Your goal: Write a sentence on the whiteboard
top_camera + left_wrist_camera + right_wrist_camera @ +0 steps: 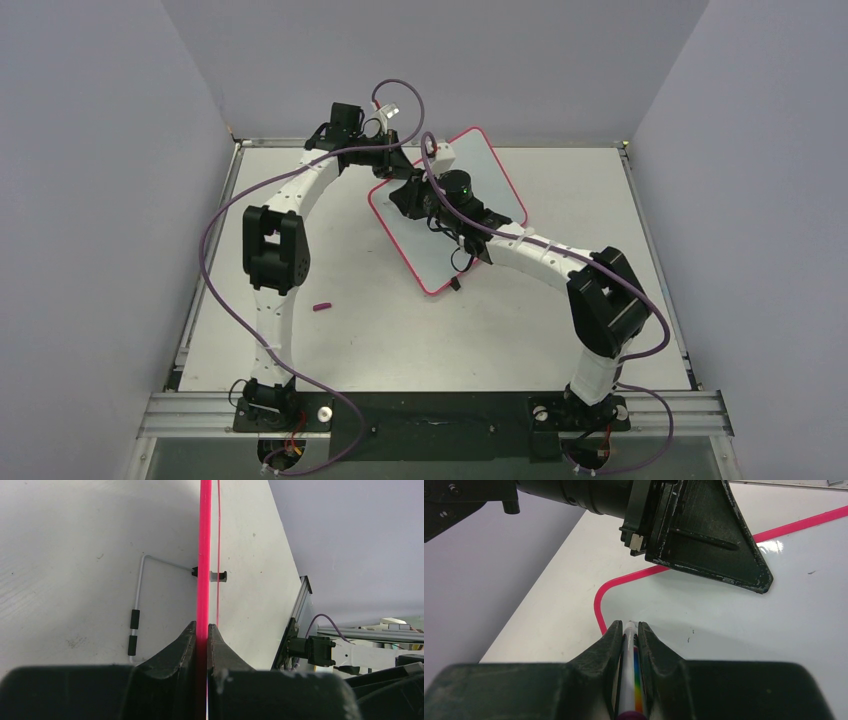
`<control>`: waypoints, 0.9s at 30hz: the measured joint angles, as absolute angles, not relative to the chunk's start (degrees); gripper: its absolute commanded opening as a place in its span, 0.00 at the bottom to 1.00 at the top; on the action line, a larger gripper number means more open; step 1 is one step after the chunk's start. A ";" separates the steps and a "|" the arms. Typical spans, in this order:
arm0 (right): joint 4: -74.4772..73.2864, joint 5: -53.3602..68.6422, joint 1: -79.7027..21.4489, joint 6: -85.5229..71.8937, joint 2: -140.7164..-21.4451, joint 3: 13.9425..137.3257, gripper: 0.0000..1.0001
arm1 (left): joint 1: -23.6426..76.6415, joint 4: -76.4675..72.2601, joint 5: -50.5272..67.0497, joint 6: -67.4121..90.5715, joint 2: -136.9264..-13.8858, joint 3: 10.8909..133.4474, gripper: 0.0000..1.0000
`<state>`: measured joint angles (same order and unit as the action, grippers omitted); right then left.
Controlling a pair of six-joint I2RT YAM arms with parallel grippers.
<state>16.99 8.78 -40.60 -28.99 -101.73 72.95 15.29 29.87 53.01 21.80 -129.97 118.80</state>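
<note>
The whiteboard lies slanted across the middle of the table, white with a red-pink rim. My left gripper is shut on its far edge; in the left wrist view the jaws pinch the pink rim seen edge-on, beside a wire stand. My right gripper hovers over the board's upper left part, shut on a white marker pen with a rainbow stripe, its tip close to the board by the rounded corner. The sentence is out of view; the face I see bears only tiny specks.
A small purple cap lies on the table left of the board. The left gripper's black finger sits on the board just beyond the marker tip. Metal frame rails edge the table, with grey walls behind.
</note>
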 measured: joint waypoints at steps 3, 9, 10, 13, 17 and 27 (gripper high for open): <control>17.02 8.73 -40.60 -28.99 -101.73 72.95 0.00 | 15.29 29.85 53.01 21.78 -129.97 118.76 0.00; 17.15 8.32 -40.84 -28.95 -101.73 72.73 0.00 | 15.29 29.85 53.01 21.74 -129.95 118.74 0.00; 17.39 8.16 -40.88 -28.93 -101.73 72.49 0.00 | 15.29 29.85 53.01 21.69 -129.97 118.74 0.00; 18.09 7.86 -40.93 -28.93 -101.51 71.50 0.00 | 15.29 29.82 53.01 21.37 -129.95 118.67 0.00; 18.20 7.22 -40.93 -28.93 -100.62 69.91 0.00 | 15.29 29.80 53.04 21.28 -129.95 118.63 0.00; 17.93 5.96 -40.97 -28.91 -100.55 69.93 0.00 | 15.29 29.50 53.04 20.73 -129.54 117.99 0.00</control>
